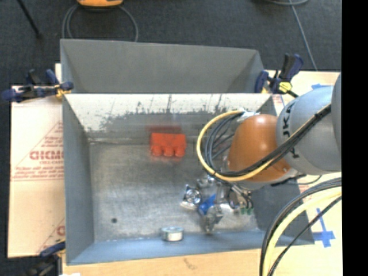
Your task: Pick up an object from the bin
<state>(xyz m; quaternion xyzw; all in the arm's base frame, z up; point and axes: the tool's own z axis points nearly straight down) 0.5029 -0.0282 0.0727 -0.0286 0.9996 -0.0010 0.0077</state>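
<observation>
The gripper (210, 209) is hanging low over the near-right floor of the grey bin (77, 154); whether its jaws are open or closed cannot be told. A small silver disc (171, 233) is lying just beside it, toward the near wall. A red block (168, 144) is sitting well apart by the far wall.

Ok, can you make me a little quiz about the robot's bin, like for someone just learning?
1. True or false: the red block lies close to the far wall of the bin.
2. Which thing is nearer the claw in the picture? A) the red block B) the small round silver thing
3. Fill in: the arm reaches in from the picture's ____ side.

Key: 1 true; 2 B; 3 right.
</observation>
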